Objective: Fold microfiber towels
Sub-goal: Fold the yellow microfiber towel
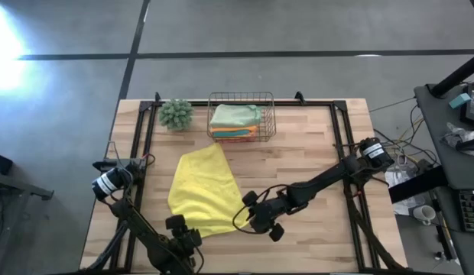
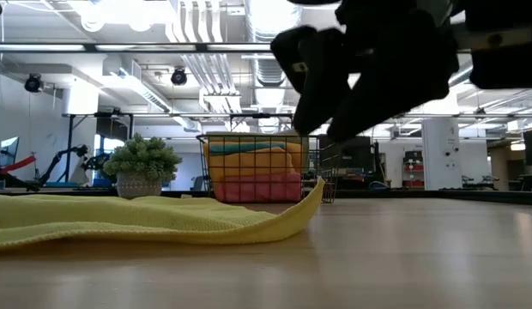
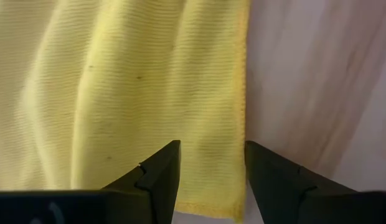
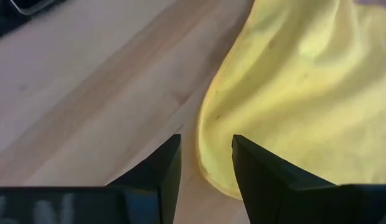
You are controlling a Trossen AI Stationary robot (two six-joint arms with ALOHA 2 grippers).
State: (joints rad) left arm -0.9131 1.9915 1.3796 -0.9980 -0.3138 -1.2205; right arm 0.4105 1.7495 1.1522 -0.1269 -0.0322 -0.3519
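**Yellow towel spread on table, both grippers at its near edge**

Yellow towel lies mostly flat on the table, centre-left, tilted like a diamond, with soft wrinkles. Its right near corner curls up off the wood in the low view.

Left gripper sits at the towel's near left corner; fingers parted, with the hemmed edge and corner showing in the gap. Cloth looks loose under it; cannot tell if it is pinched.

Right gripper is at the towel's right near corner, fingers parted, the raised edge of the cloth showing between them. Cannot tell whether it actually holds the cloth.

Wire basket stands at the far edge, centre, holding a stack of folded towels: pale green on top, teal, orange and pink layers under it. Small green plant stands just left of the basket.

Both arms reach in from the sides, right arm stretching diagonally from the right.
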